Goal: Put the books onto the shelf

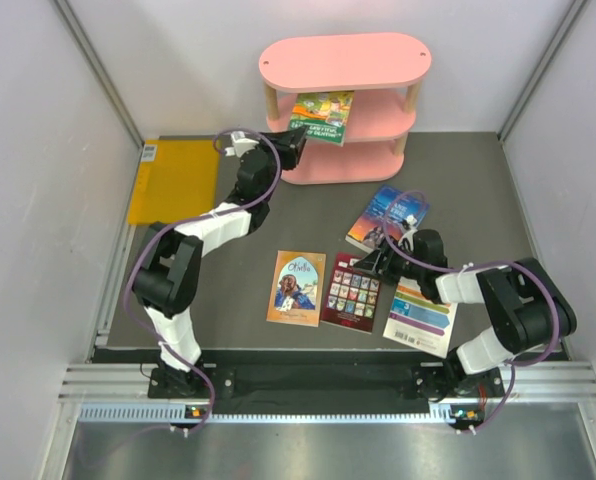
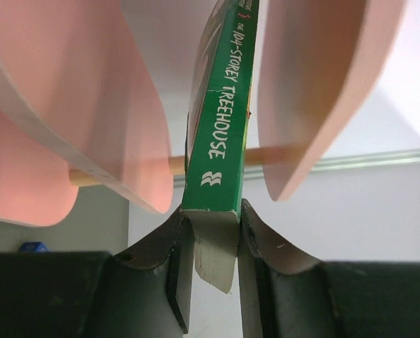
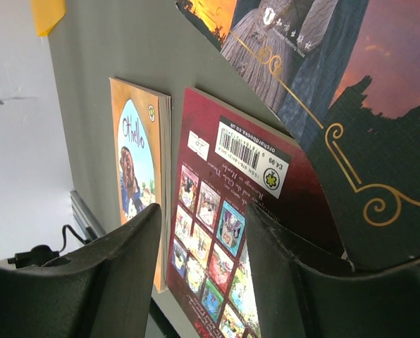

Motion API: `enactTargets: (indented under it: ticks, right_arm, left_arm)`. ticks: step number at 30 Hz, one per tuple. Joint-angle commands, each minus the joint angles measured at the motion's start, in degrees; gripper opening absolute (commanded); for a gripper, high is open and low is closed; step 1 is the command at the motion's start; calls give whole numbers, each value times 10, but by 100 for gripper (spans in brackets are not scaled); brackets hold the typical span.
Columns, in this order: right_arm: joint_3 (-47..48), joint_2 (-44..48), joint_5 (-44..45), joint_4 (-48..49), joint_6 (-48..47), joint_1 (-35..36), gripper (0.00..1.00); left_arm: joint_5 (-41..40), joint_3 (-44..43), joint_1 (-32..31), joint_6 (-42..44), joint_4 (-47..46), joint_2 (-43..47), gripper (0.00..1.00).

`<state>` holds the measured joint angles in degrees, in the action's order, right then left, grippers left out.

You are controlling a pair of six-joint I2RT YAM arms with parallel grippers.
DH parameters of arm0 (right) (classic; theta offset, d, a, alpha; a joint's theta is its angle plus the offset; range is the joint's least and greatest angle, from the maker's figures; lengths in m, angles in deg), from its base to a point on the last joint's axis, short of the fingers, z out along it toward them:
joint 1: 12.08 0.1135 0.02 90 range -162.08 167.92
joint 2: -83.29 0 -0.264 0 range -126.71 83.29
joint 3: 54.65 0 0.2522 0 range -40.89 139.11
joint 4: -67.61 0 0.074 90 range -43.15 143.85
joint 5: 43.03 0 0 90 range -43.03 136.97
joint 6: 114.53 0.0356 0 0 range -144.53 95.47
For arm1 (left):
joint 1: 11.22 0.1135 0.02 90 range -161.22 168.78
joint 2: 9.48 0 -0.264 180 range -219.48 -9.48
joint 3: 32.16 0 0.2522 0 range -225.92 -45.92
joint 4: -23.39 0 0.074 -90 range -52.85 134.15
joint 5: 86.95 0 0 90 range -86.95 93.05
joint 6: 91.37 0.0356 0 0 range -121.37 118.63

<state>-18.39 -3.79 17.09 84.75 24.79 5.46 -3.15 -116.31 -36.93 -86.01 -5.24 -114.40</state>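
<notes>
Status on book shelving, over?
Left gripper shut on green Treehouse book, between shelf boards. Right gripper open above dark red book. Nothing in the way.

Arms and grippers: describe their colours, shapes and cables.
Both the left arm and right arm alternate white and black segments, with a purple cable looping along each. The left gripper and right gripper have black, curved, tapering fingers.

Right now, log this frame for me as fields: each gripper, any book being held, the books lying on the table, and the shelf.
left gripper: shut on green Treehouse book, which sits between two boards of the pink shelf
right gripper: open, holding nothing, over dark red book
books on table: orange book, dark red book, blue book, white striped book
books released on shelf: none
</notes>
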Motion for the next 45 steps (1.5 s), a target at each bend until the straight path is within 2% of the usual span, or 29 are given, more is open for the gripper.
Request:
enactTargets:
  ticks: [1, 12, 28, 35, 39, 42, 45]
  right_arm:
    - [4, -3, -11, 22, -3, 11, 51]
    - [7, -12, -19, 20, -7, 11, 51]
    - [8, -15, -25, 18, -7, 11, 51]
    - [5, -14, -26, 18, -6, 11, 51]
    - [5, -15, -26, 18, -7, 12, 51]
    - [4, -16, -27, 18, -7, 11, 51]
    - [5, -17, -27, 19, -6, 11, 51]
  left_arm:
    - [-81, -23, -7, -39, -97, -13, 0]
    - [-139, -15, -8, -69, -134, -36, 0]
    - [-131, -40, 2, -90, -171, -83, 1]
    - [-111, -61, 11, -89, -188, -100, 26]
    - [-102, -80, 15, -89, -194, -111, 48]
    - [-91, -94, 20, -83, -194, -114, 52]
    - [-89, -106, 22, -77, -183, -112, 65]
